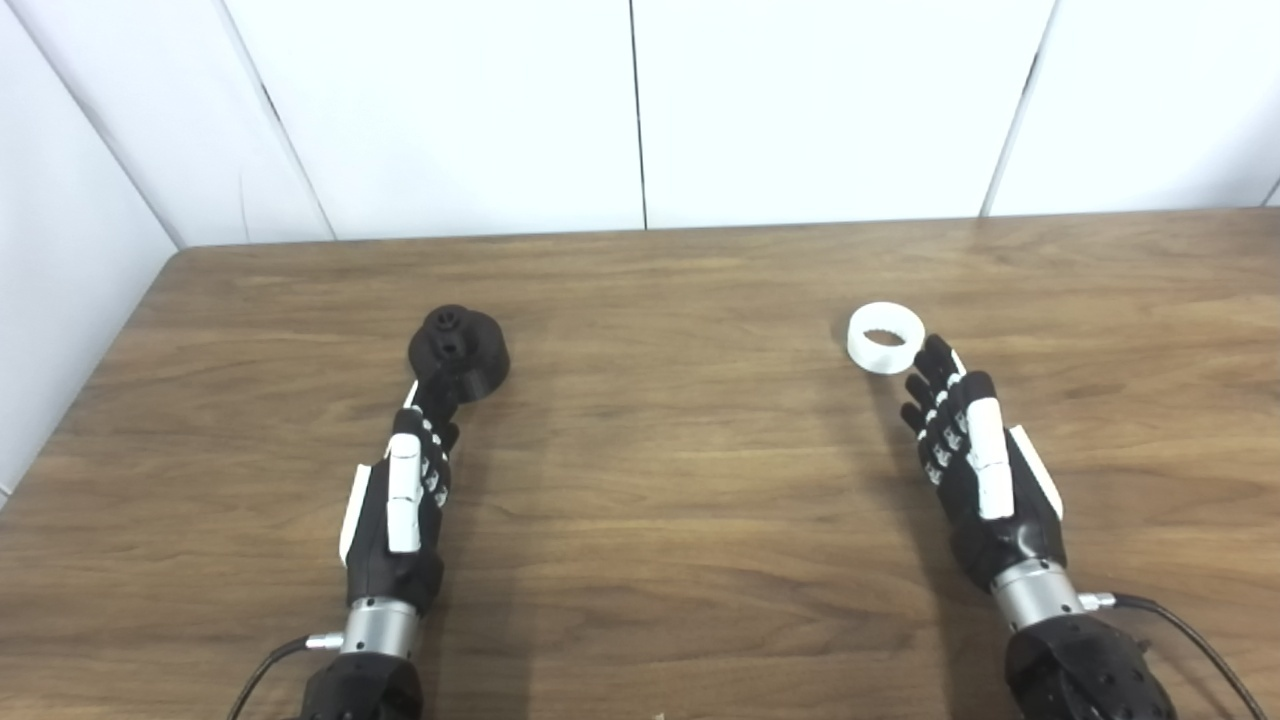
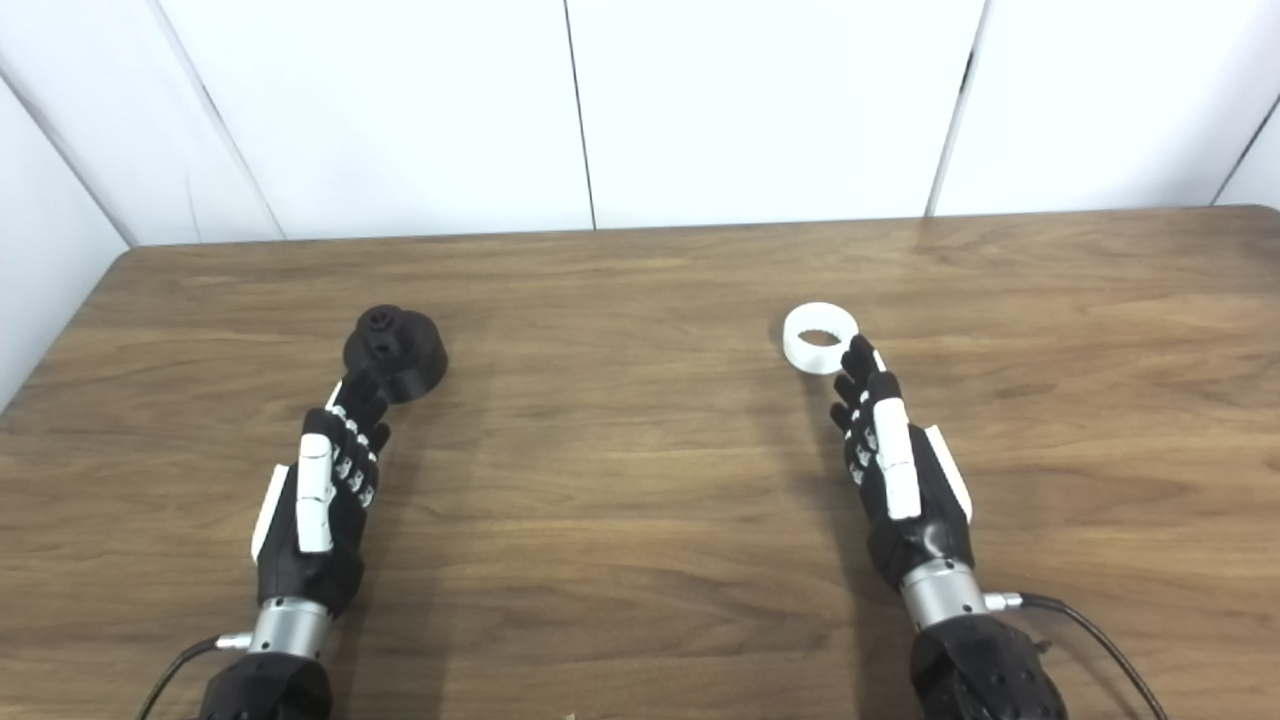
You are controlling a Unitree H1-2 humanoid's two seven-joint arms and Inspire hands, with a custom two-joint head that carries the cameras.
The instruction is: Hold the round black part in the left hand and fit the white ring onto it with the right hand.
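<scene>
Left fingers [image 1: 432, 402]: stretched out, close together, holding nothing; the tips reach the near edge of the black part [image 1: 459, 351], which sits at their 12 o'clock. Whether they touch it I cannot tell.
Right fingers [image 1: 938, 385]: straight, slightly fanned, empty; the tips are just beside the white ring [image 1: 884, 338], at its 4 o'clock.
Left hand [image 1: 400, 505]: on edge, thumb side up, pointing toward 12 o'clock.
Right hand [image 1: 985, 480]: on edge too, pointing toward 11 o'clock.
Black part: on the table [image 1: 680, 470], left of centre.
Ring: flat on the table, well apart from the black part, at its 3 o'clock.
</scene>
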